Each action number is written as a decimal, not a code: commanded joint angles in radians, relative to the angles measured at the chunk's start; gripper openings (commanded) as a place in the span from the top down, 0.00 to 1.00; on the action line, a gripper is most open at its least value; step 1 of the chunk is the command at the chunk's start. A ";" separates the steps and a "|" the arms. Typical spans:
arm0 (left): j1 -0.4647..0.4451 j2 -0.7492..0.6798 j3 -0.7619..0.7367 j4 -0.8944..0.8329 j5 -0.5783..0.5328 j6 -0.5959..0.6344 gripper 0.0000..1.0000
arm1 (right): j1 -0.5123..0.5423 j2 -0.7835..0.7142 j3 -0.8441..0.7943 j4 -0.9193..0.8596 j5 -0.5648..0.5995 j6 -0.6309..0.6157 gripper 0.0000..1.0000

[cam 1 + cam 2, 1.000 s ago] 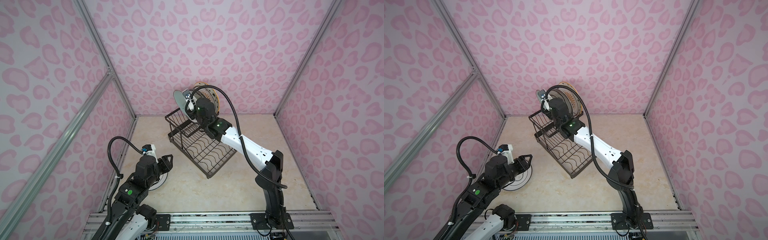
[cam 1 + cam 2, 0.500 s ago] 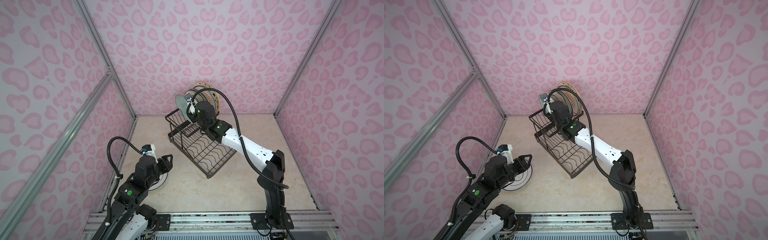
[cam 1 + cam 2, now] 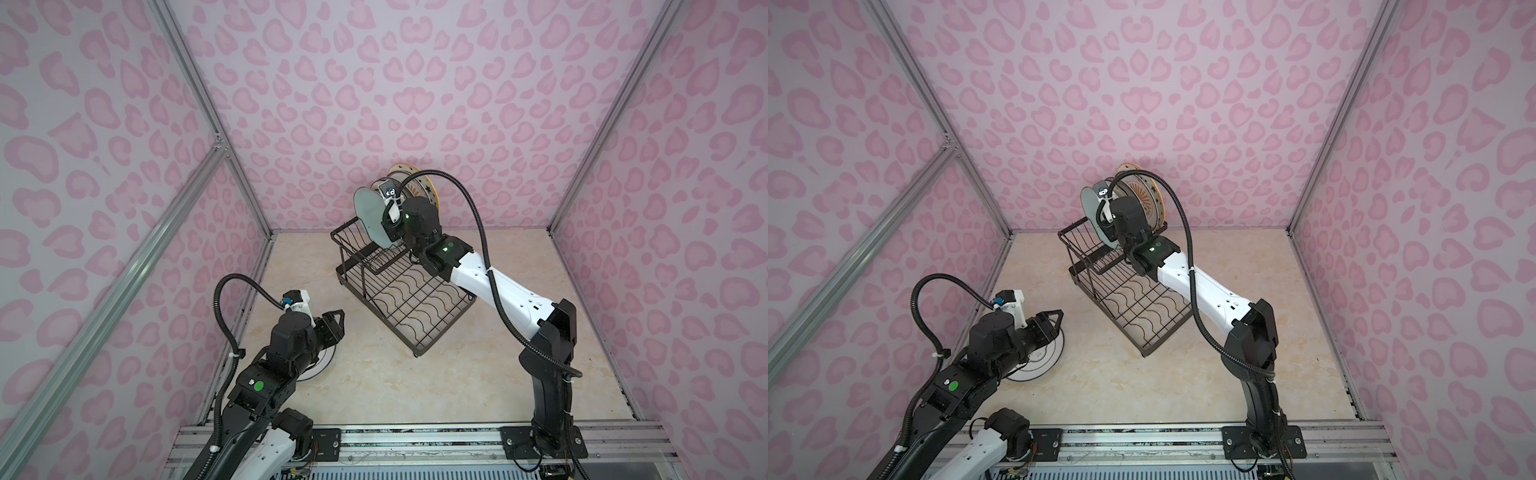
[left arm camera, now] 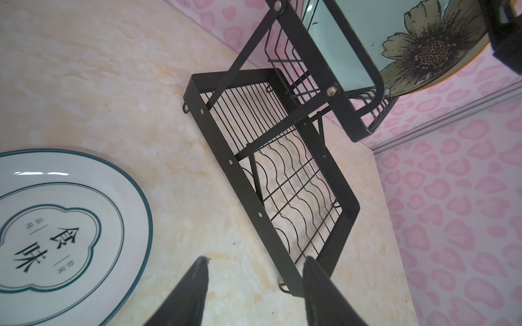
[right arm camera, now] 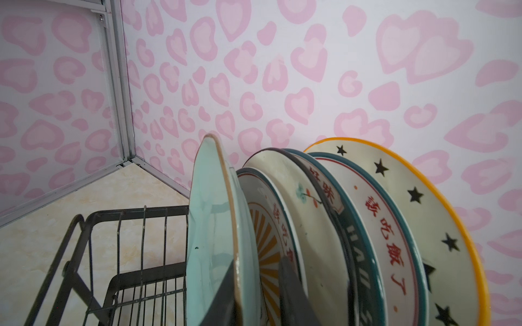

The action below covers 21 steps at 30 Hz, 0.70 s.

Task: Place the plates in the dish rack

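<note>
Six plates stand on edge in the raised basket of the dish rack (image 4: 243, 185), with the pale blue-green plate (image 5: 214, 225) outermost in the row. A seventh, the white lettered plate (image 4: 70, 220), lies flat on the table (image 3: 374, 395), apart from the rack. The right gripper (image 5: 258, 259) straddles the blue-green rim, jaws narrowly parted, not clamped. The left gripper (image 4: 254, 259) hovers near the lettered plate, jaws wide, holding nothing

Beige marbled tabletop (image 3: 415, 395), bearing two items directly. The black wire dish rack (image 4: 230, 162) stands toward the back, near the middle, set askew to the table's edges; a white plate (image 4: 70, 220) with a teal rim and dark characters lies face up near the front left, well apart from the rack.
</note>
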 commanded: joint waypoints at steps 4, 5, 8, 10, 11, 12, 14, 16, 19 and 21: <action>0.000 0.001 0.011 -0.037 -0.035 -0.021 0.43 | -0.004 -0.054 -0.037 0.059 0.014 0.027 0.70; 0.001 0.001 0.012 -0.048 -0.042 -0.025 0.43 | -0.006 -0.062 -0.042 0.060 0.014 0.027 0.69; 0.001 -0.003 0.018 -0.077 -0.062 -0.029 0.43 | -0.007 -0.099 -0.068 0.063 0.006 0.035 0.65; 0.001 -0.004 0.028 -0.100 -0.077 -0.028 0.43 | -0.008 -0.125 -0.086 0.060 -0.005 0.040 0.64; 0.001 -0.002 0.034 -0.110 -0.082 -0.027 0.43 | -0.009 -0.137 -0.089 0.052 -0.011 0.045 0.64; 0.002 0.001 0.040 -0.119 -0.087 -0.025 0.43 | -0.011 -0.148 -0.093 0.041 -0.015 0.050 0.64; 0.002 0.006 0.052 -0.137 -0.099 -0.025 0.43 | -0.013 -0.180 -0.113 0.030 -0.027 0.059 0.64; 0.002 0.010 0.062 -0.157 -0.113 -0.028 0.43 | -0.013 -0.224 -0.146 0.014 -0.057 0.081 0.64; 0.005 0.022 0.072 -0.182 -0.120 -0.028 0.43 | -0.014 -0.291 -0.203 -0.005 -0.110 0.120 0.63; 0.008 0.029 0.074 -0.197 -0.125 -0.036 0.43 | -0.013 -0.337 -0.249 -0.035 -0.188 0.174 0.63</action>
